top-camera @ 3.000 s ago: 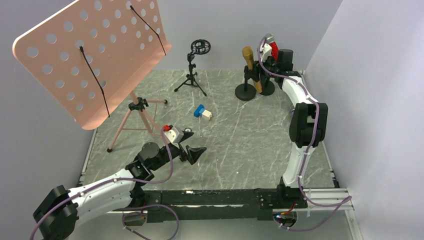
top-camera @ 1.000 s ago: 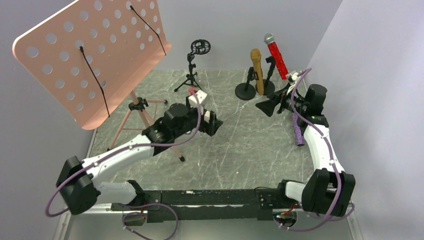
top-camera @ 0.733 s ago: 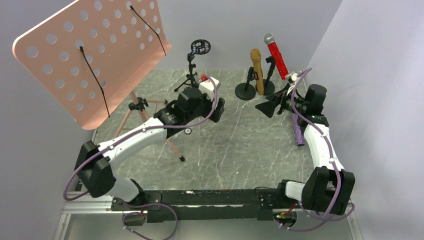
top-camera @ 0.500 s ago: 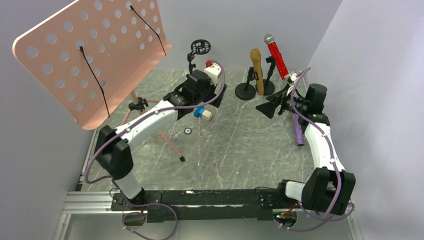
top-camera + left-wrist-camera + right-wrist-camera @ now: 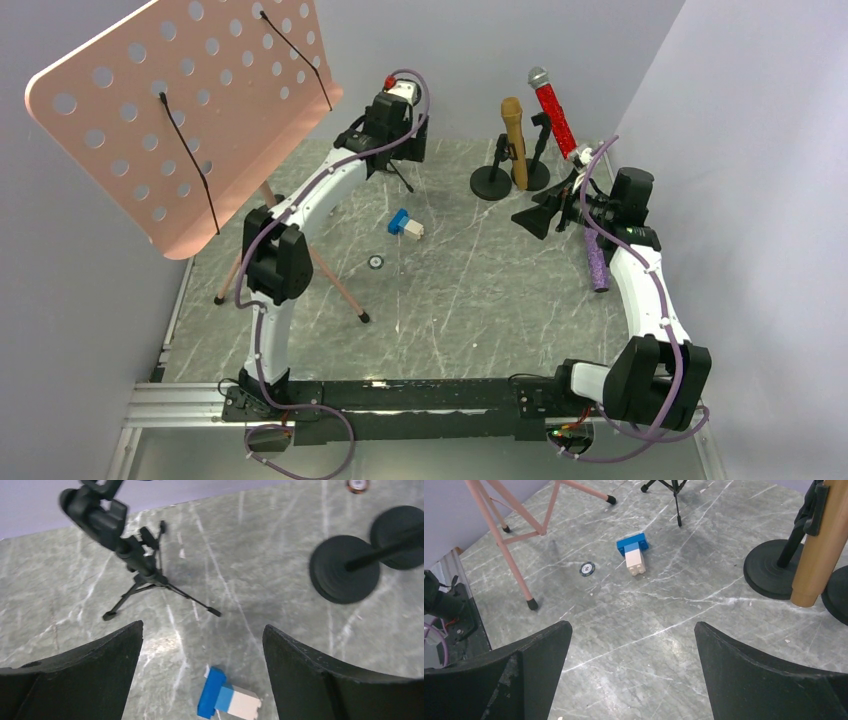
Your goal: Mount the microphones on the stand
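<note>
The gold microphone [image 5: 514,140] and the red glitter microphone [image 5: 553,112] stand clipped in black round-base stands [image 5: 490,184] at the back. The purple glitter microphone [image 5: 597,264] lies flat on the table at the right, beside my right forearm. My right gripper [image 5: 536,216] hovers open and empty in front of those stands. My left gripper [image 5: 408,140] is stretched to the back, open and empty above the small black tripod stand [image 5: 134,560], which it mostly hides from the top view. The gold microphone [image 5: 821,545] also fills the right wrist view's right edge.
A pink perforated music stand [image 5: 180,110] on a tripod fills the left side. A blue and white brick [image 5: 405,225] and a small round disc [image 5: 375,263] lie mid-table. Grey walls close the back and the right.
My left arm has swung from mid-table to the back, over the small tripod stand. The right gripper has opened and risen away from the red microphone, which now stands in its stand.
</note>
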Tool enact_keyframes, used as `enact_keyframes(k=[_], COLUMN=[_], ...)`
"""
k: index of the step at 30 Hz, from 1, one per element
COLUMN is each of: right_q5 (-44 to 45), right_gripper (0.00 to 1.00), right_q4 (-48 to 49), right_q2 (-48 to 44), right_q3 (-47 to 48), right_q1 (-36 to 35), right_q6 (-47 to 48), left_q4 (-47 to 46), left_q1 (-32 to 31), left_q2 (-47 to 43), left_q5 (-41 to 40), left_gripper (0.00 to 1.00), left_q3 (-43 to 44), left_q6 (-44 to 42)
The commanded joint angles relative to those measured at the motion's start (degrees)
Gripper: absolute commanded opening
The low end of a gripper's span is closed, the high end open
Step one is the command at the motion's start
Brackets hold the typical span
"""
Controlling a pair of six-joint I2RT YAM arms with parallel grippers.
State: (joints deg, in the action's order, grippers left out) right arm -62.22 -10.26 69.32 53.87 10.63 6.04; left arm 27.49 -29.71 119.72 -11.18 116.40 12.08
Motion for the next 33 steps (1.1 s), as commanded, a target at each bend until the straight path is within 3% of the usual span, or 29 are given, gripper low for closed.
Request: enact_keyframes(k=[1, 10, 21, 33], right_q5=[-2.0, -2.4, -2.9, -3.2], right_gripper=[1.00, 1.00, 1.00, 1.00], right_q4=[0.1, -1.0, -3.1, -4.2], right_q2=[-0.5, 0.4, 1.3, 2.1], right_q3=[2.7, 3.2, 4.2, 4.7], right_q1=[0.1, 0.1, 0.1, 0.1], right_q6=[1.7, 2.7, 4.3, 5.2], left_q4=[1.2, -10.8, -19.7, -33.8], left_q1=[0.9, 2.9, 4.8, 5.0], left_q2=[2.8, 7.6, 12.1, 11.6], left_q5=[-10.1, -16.6, -15.2, -15.7], left_gripper=[0.91, 0.78, 0.57, 0.52], left_q3=[4.0, 4.4, 5.8, 2.5], left_q6=[1.7, -3.2, -1.2, -5.1])
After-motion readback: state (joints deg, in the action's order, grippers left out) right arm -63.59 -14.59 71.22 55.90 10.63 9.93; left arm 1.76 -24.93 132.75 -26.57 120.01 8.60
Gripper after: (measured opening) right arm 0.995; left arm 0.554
